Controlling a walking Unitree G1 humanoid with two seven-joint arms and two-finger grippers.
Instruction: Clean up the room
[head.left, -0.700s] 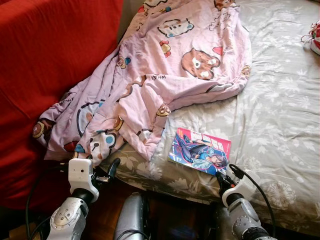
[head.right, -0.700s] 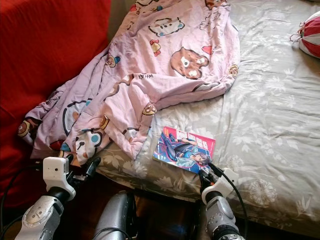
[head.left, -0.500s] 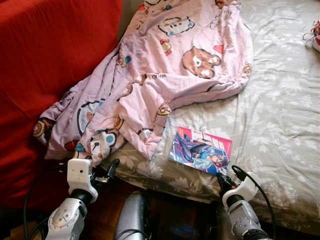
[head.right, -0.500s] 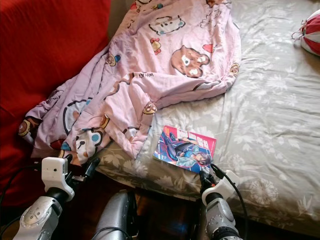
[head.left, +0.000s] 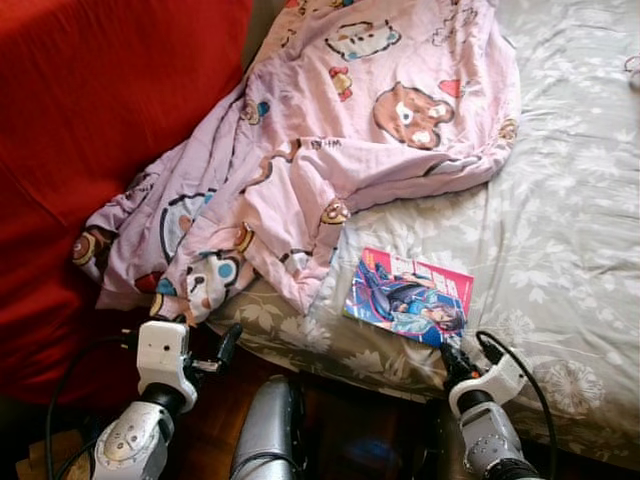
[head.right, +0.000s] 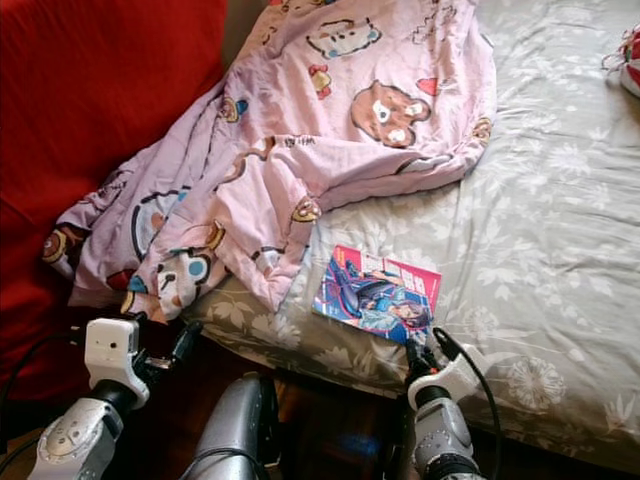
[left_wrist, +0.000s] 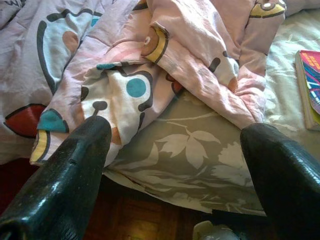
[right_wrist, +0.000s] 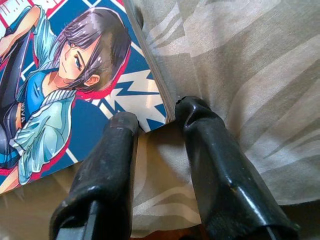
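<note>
- Comic book (head.left: 409, 310) is the thing nearest to hand for tidying. By the look of it, it is a thin, light paperback with a glossy cover, so likely slick and bendy when lifted by one corner.
- Going left to right: the left gripper (head.left: 228, 345) is held up near the bed's near edge, in front of the drooping hem of the pink cartoon blanket (head.left: 330, 150). In the left wrist view its fingers (left_wrist: 65, 175) stand wide apart with nothing between them.
- That blanket is soft and floppy, crumpled in a heap against the red sofa back (head.left: 90, 120) and spilling over the bed's edge; it would need bunching or a hold on a hem, not a pinch.
- Next comes the book, lying flat on the grey leaf-print bedsheet (head.left: 570, 230), just beside the blanket's lower fold and close to the near edge.
- Its cover shows a dark-haired drawn figure in blue and teal on red and pink.
- The right gripper (right_wrist: 157, 122) sits at the book's near corner, fingers parted and straddling it, closed on nothing.
- The best hold is probably on that corner and the page edge, one finger slid under, since the soft mattress gives way beneath it.
</note>
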